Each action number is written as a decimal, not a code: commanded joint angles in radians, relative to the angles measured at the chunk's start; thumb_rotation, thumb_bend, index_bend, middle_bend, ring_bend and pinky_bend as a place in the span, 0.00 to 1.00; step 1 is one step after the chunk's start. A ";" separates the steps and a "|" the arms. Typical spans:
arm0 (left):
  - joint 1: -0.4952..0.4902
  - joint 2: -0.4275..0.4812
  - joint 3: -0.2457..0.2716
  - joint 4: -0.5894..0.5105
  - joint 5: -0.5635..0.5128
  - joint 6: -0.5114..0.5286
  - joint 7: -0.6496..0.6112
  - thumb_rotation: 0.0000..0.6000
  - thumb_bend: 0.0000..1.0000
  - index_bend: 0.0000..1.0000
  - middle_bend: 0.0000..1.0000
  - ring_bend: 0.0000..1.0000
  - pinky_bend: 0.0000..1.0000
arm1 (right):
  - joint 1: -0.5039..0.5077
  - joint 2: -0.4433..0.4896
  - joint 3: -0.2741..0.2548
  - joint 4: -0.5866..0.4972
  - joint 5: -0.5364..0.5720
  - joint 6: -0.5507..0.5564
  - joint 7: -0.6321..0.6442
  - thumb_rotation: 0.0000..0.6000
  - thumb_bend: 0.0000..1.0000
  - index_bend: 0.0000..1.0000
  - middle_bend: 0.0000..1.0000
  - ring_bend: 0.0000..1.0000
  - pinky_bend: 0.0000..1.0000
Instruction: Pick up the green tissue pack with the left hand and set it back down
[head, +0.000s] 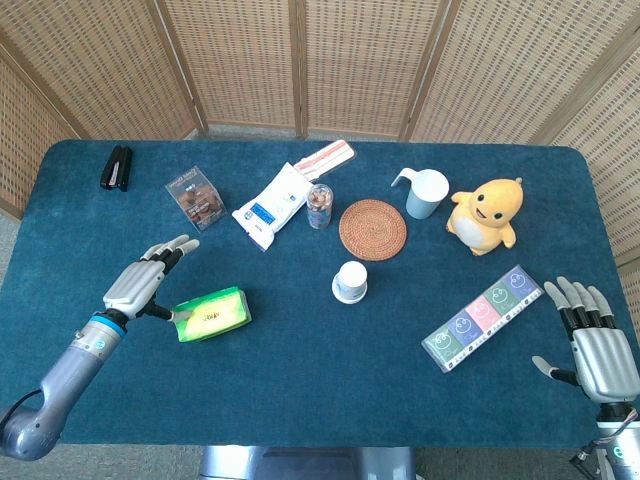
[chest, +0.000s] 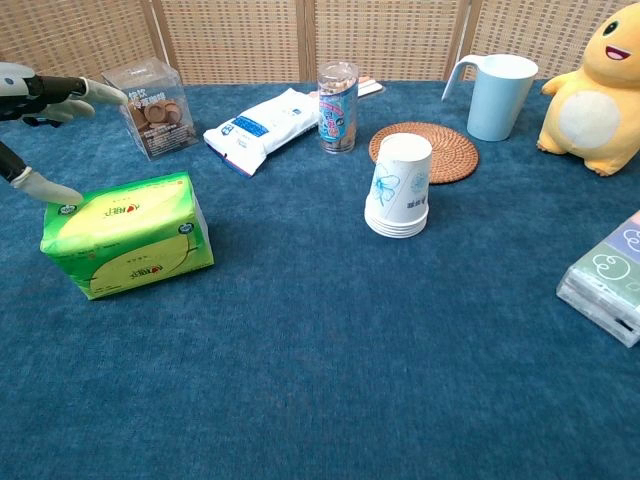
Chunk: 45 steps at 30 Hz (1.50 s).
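Head view: bright green plastic-wrapped tissue pack (head: 211, 314) on the blue cloth-covered table (head: 300, 390), at the front left part, lying a little slanted. Left hand (head: 140, 285) just beside the left end of the pack, fingers spread wide and stretched toward the back of the table, holding nothing. Thumb tip near the corner of the pack, perhaps touching; not possible to say for sure.

Chest view: same pack (chest: 127, 233) resting on 1 long face, tilted a little relative to the table edge, with only the fingers (chest: 55, 89) of the left hand visible at the upper left, above and behind the pack, and the thumb at the pack's top left corner.

Right hand (head: 596, 345) at the far right edge of the table, fingers apart and straight, empty, well apart from the pack. Near it, a flat clear box of coloured squares (head: 482, 318).

Judged step: the set-down, seemingly at its end, with the pack on the cloth and no grip around it. Next move, as a guess: retreat of the left hand away from the pack, up and to the left, without pushing the corner. Risk: a thumb brushing the wrapper and turning the light pack. Stack of white paper cups (chest: 400, 186) well apart, no obstacle.
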 joint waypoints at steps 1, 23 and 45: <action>0.028 0.048 0.033 -0.056 0.076 0.010 -0.037 1.00 0.01 0.05 0.00 0.00 0.00 | 0.000 0.000 0.000 0.000 -0.001 0.001 0.001 1.00 0.00 0.00 0.00 0.00 0.00; 0.058 -0.078 0.093 -0.013 0.080 0.078 0.237 1.00 0.02 0.22 0.19 0.10 0.32 | 0.002 0.004 0.001 0.000 0.005 -0.006 0.015 1.00 0.00 0.00 0.00 0.00 0.00; -0.006 0.113 0.052 -0.123 0.221 -0.164 -0.262 1.00 0.11 0.52 0.46 0.38 0.55 | 0.004 -0.004 -0.002 0.001 0.006 -0.012 -0.006 1.00 0.00 0.00 0.00 0.00 0.00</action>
